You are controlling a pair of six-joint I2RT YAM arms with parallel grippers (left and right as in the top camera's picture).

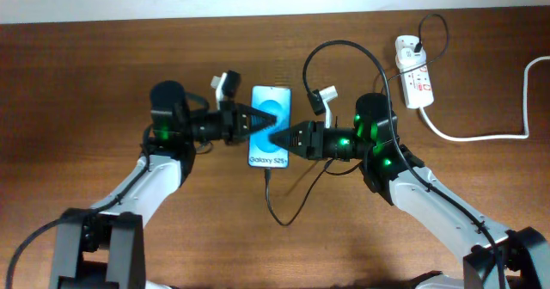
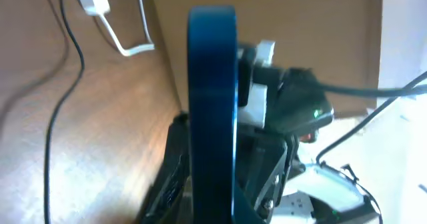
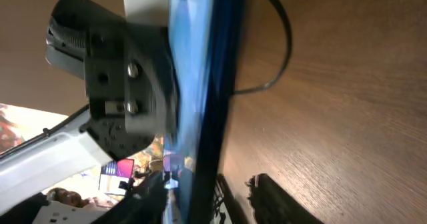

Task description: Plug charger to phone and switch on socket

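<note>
Black cable (image 1: 273, 205) loops on the table nearest the robot and meets the bottom edge of the phone (image 1: 270, 127), apparently plugged in. The left gripper (image 1: 247, 119) clamps one of the phone's long sides and the right gripper is opening at the other; the phone's long axis runs near-to-far. Next comes letting go of the phone with the right gripper.

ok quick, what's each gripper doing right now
Left gripper: closed on the phone's left edge.
Right gripper: opening at the phone's right edge.
</note>
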